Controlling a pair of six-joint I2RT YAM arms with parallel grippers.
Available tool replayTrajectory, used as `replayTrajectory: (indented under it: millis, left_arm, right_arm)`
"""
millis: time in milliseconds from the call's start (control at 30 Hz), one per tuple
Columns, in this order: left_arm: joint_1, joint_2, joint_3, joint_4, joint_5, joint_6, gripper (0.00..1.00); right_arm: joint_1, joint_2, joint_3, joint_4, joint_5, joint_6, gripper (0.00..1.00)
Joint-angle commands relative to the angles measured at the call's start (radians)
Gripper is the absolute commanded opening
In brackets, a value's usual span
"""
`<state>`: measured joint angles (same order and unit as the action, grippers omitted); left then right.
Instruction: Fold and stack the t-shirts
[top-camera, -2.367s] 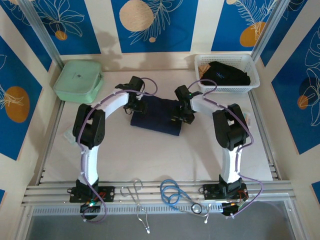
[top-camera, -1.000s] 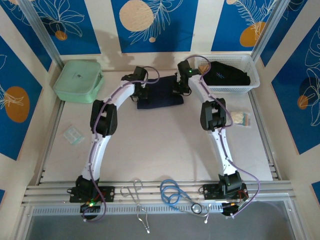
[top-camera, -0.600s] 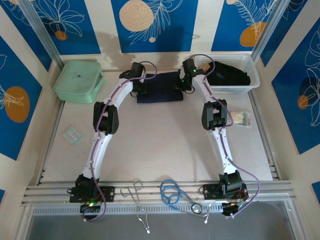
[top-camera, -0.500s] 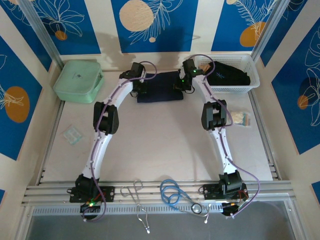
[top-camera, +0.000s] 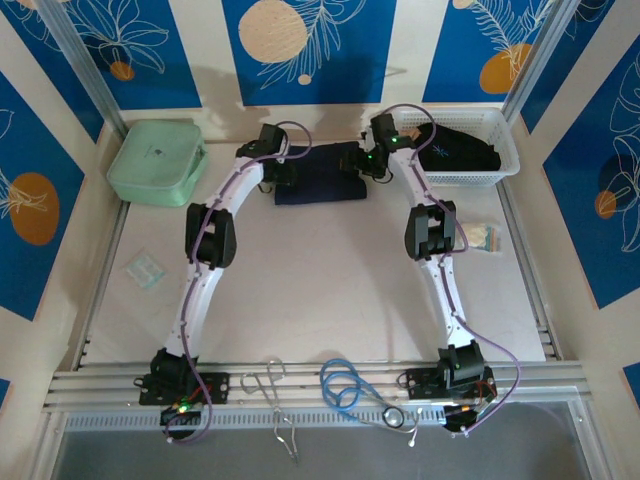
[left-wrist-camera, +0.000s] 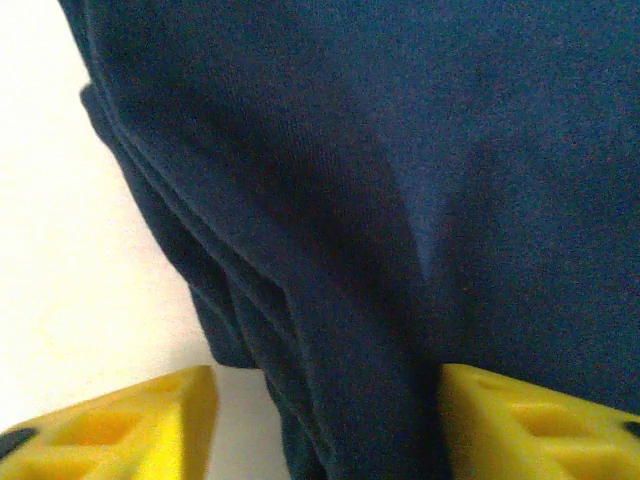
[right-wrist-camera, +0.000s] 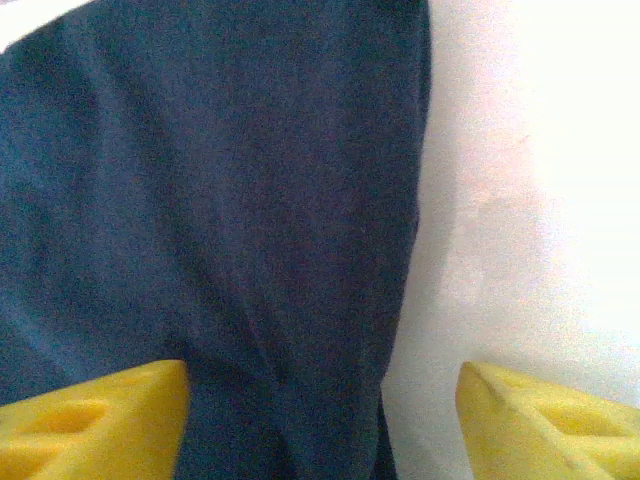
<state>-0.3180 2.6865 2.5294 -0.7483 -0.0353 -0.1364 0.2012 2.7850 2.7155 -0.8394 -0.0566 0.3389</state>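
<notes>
A folded plain navy t-shirt (top-camera: 318, 172) lies flat at the far middle of the table. My left gripper (top-camera: 283, 175) is at its left end and my right gripper (top-camera: 362, 165) at its right end. In the left wrist view the layered folded edge (left-wrist-camera: 330, 250) runs between the yellow fingers (left-wrist-camera: 130, 425), and the left gripper (left-wrist-camera: 325, 400) is open around it. In the right wrist view the shirt's edge (right-wrist-camera: 250, 220) covers the left half of the gap, and the right gripper (right-wrist-camera: 325, 395) stands open. A second dark t-shirt (top-camera: 455, 148) with a pale blue mark lies in the basket.
The white lattice basket (top-camera: 505, 168) stands at the back right and the mint-green case (top-camera: 156, 160) at the back left. Small clear packets lie at the left (top-camera: 146, 268) and right (top-camera: 482, 236). A blue cable (top-camera: 350, 385) and metal forceps (top-camera: 270, 385) lie by the near rail.
Both arms have stretched out and moved the folded shirt from the table's middle to the far back. In the last half second the right wrist shifted slightly right.
</notes>
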Motion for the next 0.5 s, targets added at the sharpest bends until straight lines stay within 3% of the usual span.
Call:
replayTrajectory:
  millis: [0,67,133,167,467]
  left_arm:
    - [0.012,-0.055,0.021,-0.004,-0.021,0.017,0.71]
    - [0.011,-0.087,0.022,0.000,-0.027,0.026,0.81]
    - [0.011,-0.132,0.020,0.005,-0.031,0.039,0.98]
    - [0.011,-0.154,0.021,0.007,-0.033,0.044,0.99]
    - [0.005,-0.489,-0.098,0.045,-0.052,0.090,0.99]
  right_arm:
    - [-0.004,-0.075,0.033,-0.012,-0.005,-0.022,0.80]
    - [-0.004,-0.108,0.032,-0.017,0.005,-0.032,0.82]
    - [-0.004,-0.146,0.036,-0.023,0.007,-0.044,0.92]
    - [-0.002,-0.164,0.037,-0.028,0.008,-0.049,1.00]
    - [0.046,-0.407,0.010,-0.090,0.077,-0.120,0.99]
